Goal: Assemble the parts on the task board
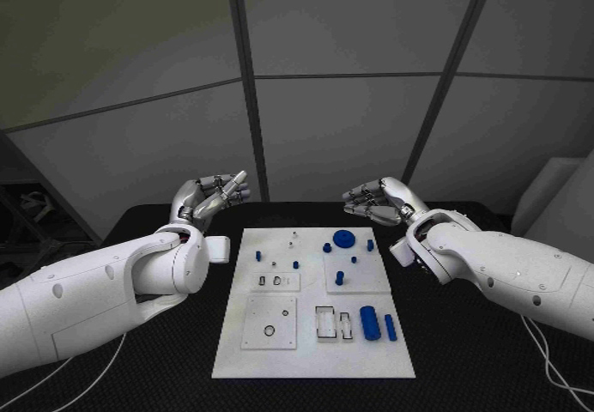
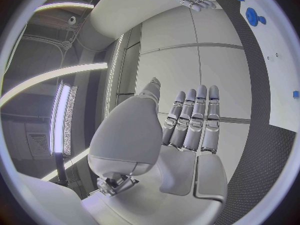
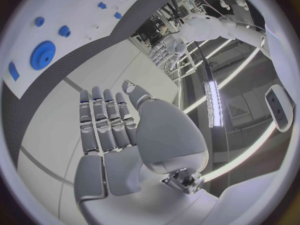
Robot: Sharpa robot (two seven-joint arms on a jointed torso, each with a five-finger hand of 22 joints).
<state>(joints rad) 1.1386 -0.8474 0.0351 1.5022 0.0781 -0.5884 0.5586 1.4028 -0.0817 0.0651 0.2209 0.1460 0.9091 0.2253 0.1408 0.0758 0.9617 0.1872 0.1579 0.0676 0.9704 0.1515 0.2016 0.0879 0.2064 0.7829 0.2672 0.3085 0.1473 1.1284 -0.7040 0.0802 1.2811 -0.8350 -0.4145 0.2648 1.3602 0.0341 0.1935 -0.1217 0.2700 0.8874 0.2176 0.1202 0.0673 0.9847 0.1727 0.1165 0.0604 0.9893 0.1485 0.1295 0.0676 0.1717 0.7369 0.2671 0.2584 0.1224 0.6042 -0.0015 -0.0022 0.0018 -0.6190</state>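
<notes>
Silver and empty, the left hand (image 1: 208, 198) hangs above the table's far edge with fingers apart; the right hand (image 1: 378, 202) hangs likewise beside it, released, fingers loosely spread. Between and nearer than them the white task board (image 1: 310, 365) lies mid-table (image 1: 495, 378). On it stand small blue parts: a round disc (image 1: 344, 238), pegs, and two cylinders (image 1: 369, 323) near its right edge.

The head camera looks down on the task board (image 1: 312, 300) at frame centre; both wrist cameras, behind their palms, share its far end.
</notes>
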